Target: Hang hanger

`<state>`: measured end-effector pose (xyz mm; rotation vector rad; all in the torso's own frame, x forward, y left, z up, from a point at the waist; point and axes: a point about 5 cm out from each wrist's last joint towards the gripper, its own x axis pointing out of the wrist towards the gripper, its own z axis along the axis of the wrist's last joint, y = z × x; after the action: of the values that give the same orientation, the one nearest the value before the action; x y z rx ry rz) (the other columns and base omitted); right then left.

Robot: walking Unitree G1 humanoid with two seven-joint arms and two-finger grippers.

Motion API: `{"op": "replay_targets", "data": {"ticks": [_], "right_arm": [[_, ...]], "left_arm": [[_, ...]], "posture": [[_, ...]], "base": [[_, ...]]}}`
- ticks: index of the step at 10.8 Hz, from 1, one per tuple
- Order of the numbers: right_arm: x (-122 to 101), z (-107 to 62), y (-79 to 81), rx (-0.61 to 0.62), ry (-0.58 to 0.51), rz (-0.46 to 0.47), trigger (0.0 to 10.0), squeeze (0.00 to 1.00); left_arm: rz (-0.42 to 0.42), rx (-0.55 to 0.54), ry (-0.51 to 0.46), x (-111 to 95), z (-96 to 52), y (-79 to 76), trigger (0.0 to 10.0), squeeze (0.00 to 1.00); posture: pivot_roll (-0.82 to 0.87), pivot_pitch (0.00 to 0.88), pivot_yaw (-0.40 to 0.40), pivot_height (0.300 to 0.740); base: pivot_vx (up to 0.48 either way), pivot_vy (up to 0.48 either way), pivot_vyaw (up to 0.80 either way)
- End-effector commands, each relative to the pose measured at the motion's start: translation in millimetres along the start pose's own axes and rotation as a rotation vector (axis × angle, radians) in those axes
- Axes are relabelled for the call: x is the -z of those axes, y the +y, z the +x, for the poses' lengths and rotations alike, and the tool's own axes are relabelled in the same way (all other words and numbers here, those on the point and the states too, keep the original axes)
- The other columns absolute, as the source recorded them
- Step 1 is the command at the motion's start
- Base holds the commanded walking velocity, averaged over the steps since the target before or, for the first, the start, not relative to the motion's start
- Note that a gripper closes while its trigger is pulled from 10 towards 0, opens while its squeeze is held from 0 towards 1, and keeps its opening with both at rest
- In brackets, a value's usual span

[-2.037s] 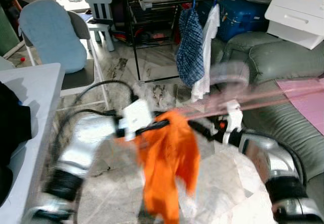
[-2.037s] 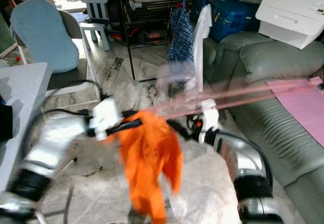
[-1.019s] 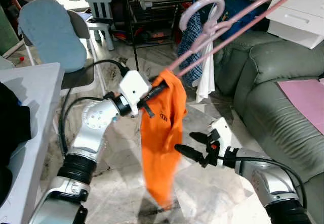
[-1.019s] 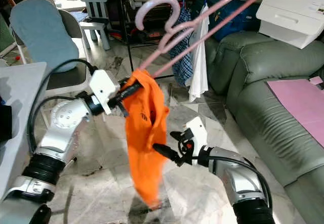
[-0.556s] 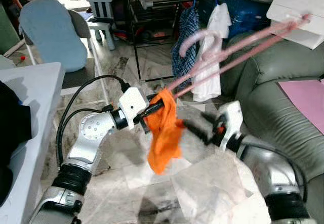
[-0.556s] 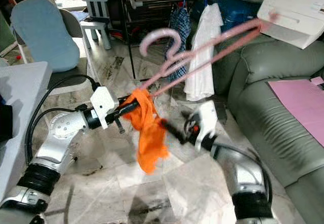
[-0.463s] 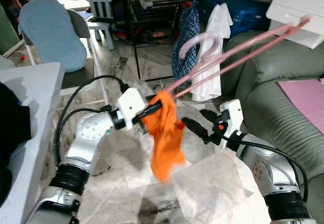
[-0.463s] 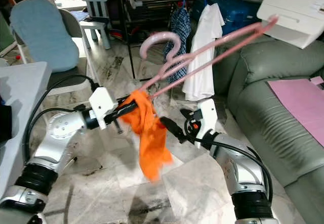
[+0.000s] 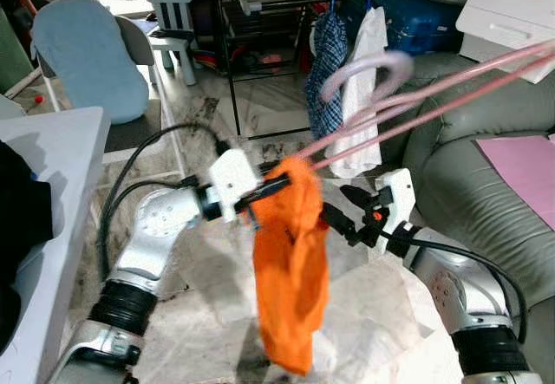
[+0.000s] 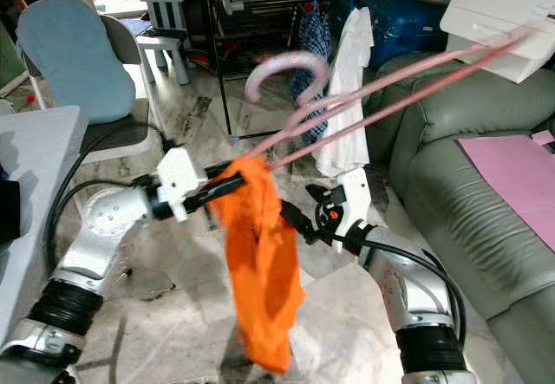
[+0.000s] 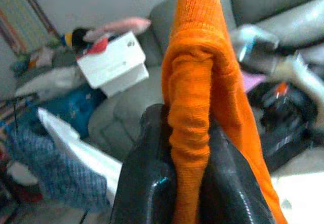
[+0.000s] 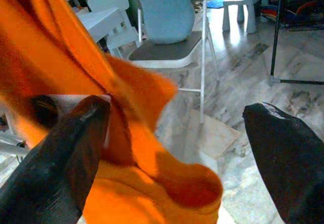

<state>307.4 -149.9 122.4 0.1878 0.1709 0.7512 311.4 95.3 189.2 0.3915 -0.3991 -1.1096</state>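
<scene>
An orange garment [image 9: 290, 280] hangs from one end of a long pink hanger [image 9: 434, 94], whose hook [image 9: 364, 70] curls upward in mid air. My left gripper [image 9: 270, 186] is shut on the garment's top edge where the hanger end sits; in the left wrist view the black fingers [image 11: 152, 183] pinch the orange cloth [image 11: 195, 102]. My right gripper [image 9: 340, 213] is open just right of the garment, its fingers [image 12: 66, 148] spread with nothing between them. A black drying rack [image 9: 260, 20] with a checked cloth [image 9: 325, 72] and a white cloth [image 9: 360, 98] stands behind.
A green sofa [image 9: 486, 141] with a pink mat [image 9: 525, 163] lies on the right. A white table [image 9: 43, 228] is at the left, with a blue-cushioned chair [image 9: 91, 59] behind it. A white box [image 9: 507, 16] rests atop the sofa. The floor is marble tile.
The pink hanger has swung lower and more level, its hook shifted right. The orange garment has dropped and now hangs longer. Right gripper stays open beside it.
</scene>
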Motion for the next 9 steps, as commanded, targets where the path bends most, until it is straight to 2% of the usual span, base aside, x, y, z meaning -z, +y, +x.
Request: {"op": "replay_targets", "data": {"ticks": [1, 4, 5, 6, 9], "right_arm": [[5, 2.4, -0.7, 0.003, 0.014, 0.017, 10.0, 0.0], [27, 1.8, -4.5, 0.053, 0.098, 0.036, 10.0, 0.0], [33, -1.0, -7.4, 0.075, 0.117, 0.049, 8.7, 0.0], [42, -8.1, -15.2, 0.125, 0.136, 0.068, 0.0, 0.0], [52, -23.8, -31.7, 0.224, 0.169, 0.08, 0.0, 0.0]], "left_arm": [[0.013, 0.012, -0.051, -12, 3.8, 1.2, 0.0, 0.0], [0.006, -0.008, -0.138, -37, 12.9, 8.1, 0.0, 0.0], [0.006, -0.017, -0.151, -42, 13.2, 11.2, 0.0, 0.0], [0.003, -0.036, -0.172, -51, 13.2, 16.5, 0.0, 0.0], [-0.003, -0.068, -0.158, -51, 6.9, 23.2, 0.0, 0.0]], "posture": [[-0.1, 0.051, 0.014, 0.74], [-0.1, 0.052, 0.017, 0.74], [-0.1, 0.052, 0.017, 0.74], [-0.1, 0.053, 0.016, 0.74], [-0.1, 0.052, 0.015, 0.74]], "base": [[0.0, 0.0, 0.0], [0.0, 0.0, 0.0], [0.0, 0.0, 0.0], [0.0, 0.0, 0.0], [0.0, 0.0, 0.0]]}}
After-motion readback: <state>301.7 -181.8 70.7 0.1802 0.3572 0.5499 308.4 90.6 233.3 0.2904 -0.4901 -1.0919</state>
